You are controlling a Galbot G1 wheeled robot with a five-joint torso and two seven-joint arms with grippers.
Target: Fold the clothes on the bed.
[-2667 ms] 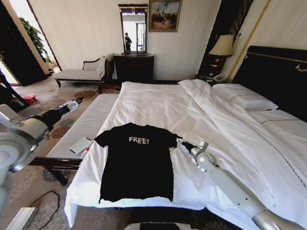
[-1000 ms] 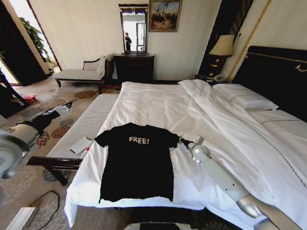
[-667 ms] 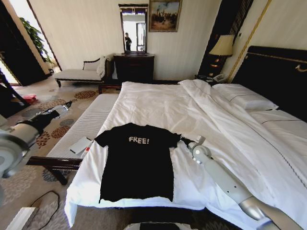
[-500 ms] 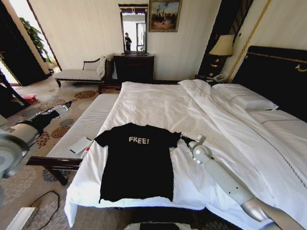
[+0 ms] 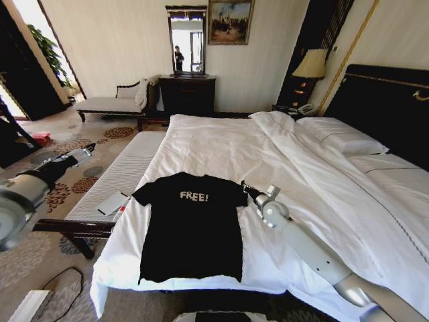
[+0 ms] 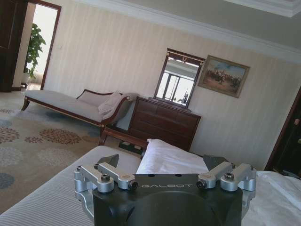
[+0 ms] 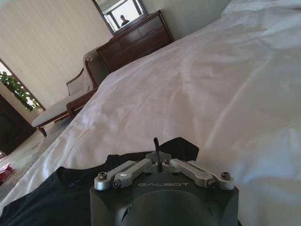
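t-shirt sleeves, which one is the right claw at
The sleeve on the robot's right side of the black T-shirt. The right claw, shut, sits at its edge; the opposite sleeve lies untouched near the bed's left edge.

The left pincer [image 6: 161, 165] (fingers spread wide) hangs before the bed [image 6: 171, 160], facing a dresser [image 6: 162, 122].

Loads of open duvet [image 5: 221, 151] from 12 to 2 o'clock of the T-shirt [image 5: 192, 228]. Right gripper [image 5: 245, 188] sits pinched at the shirt's 2 o'clock sleeve. Bench [image 5: 117, 178] blocks 9 o'clock, pillows [image 5: 342, 137] farther out at 2.
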